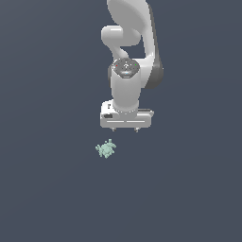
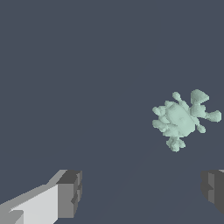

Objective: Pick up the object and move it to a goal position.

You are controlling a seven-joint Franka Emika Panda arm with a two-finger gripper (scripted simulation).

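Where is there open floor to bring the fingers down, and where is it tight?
Only the mint-green object sits on the dark surface; everything around it is bare, on both of the exterior view's sides. The one tight spot is by the object itself, which lies off the open gripper, toward the exterior view's left, not between the fingers.

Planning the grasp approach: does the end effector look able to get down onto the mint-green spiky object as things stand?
Probably yes. The end effector is open and apart from the object, with nothing visible between or around them; it is offset, so it would need to shift sideways first.
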